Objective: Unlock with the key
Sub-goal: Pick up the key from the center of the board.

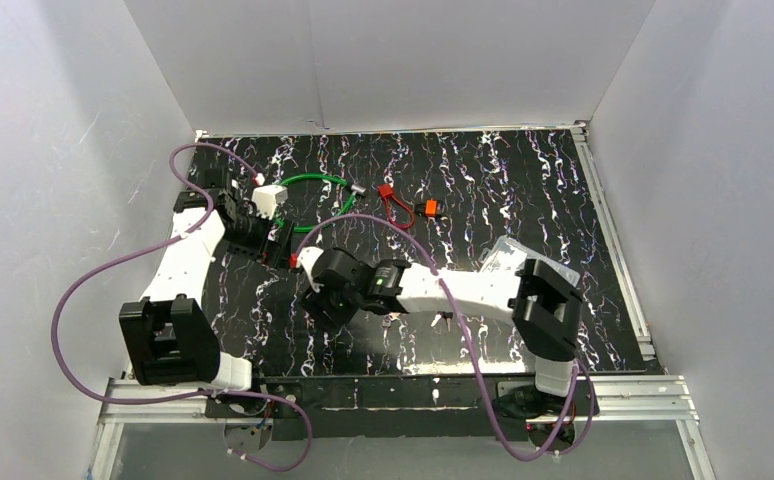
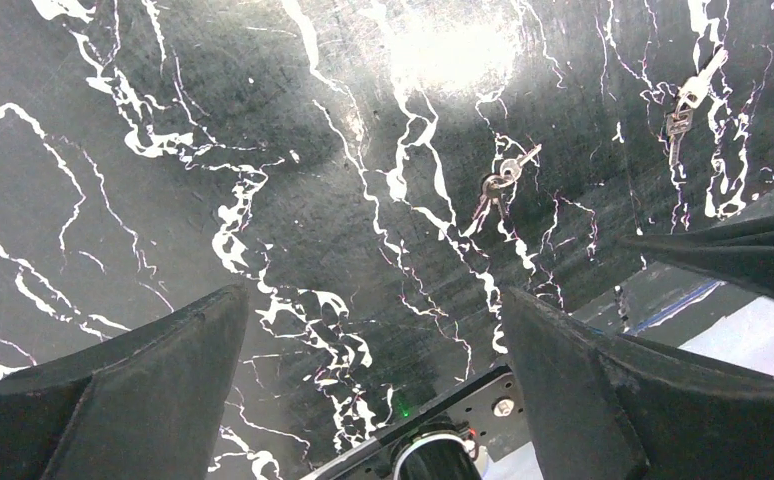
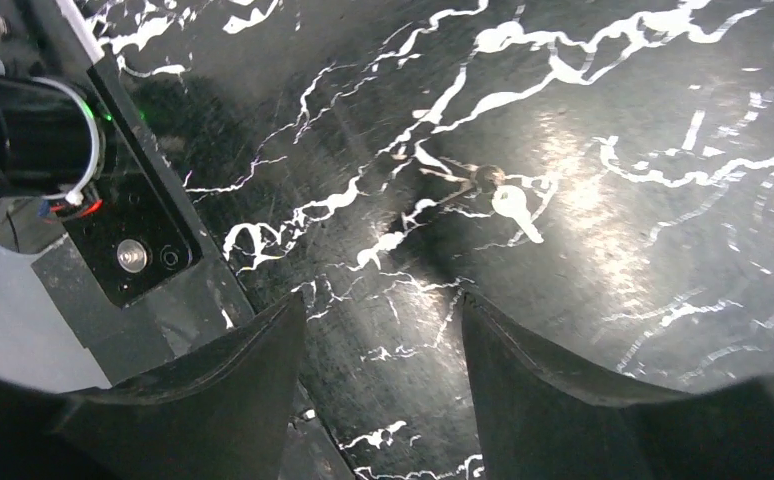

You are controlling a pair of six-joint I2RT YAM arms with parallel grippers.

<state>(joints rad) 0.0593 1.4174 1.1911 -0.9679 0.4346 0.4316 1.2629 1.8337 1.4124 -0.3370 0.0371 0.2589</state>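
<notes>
Where the black marbled mat point(image 1: 523, 180) is filling the overhead view, a grey lock point(image 1: 268, 197) is lying in the mat's far-left part with its green cable loop point(image 1: 315, 183). A small red item point(image 1: 391, 200) and an orange item point(image 1: 430, 208) are lying further along the mat's far half. The left gripper point(image 1: 273, 245) is hovering over the mat at the near-left edge of the green loop. The right gripper point(image 1: 315, 300) is reaching across to the mat's left-centre. From this height I cannot tell how either pair of fingers is standing.

In the left wrist view, the left gripper's fingers point(image 2: 153, 380) are standing wide apart with only bare mat between them. A key bunch point(image 2: 498, 185) on a ring is lying flat on the mat ahead of them. A second small metal piece point(image 2: 688, 95) is lying further off on the mat.

In the right wrist view, the right gripper's fingers point(image 3: 553, 390) are also standing spread and holding nothing. A silver key point(image 3: 515, 212) on a ring is lying flat on the mat just beyond them.
</notes>
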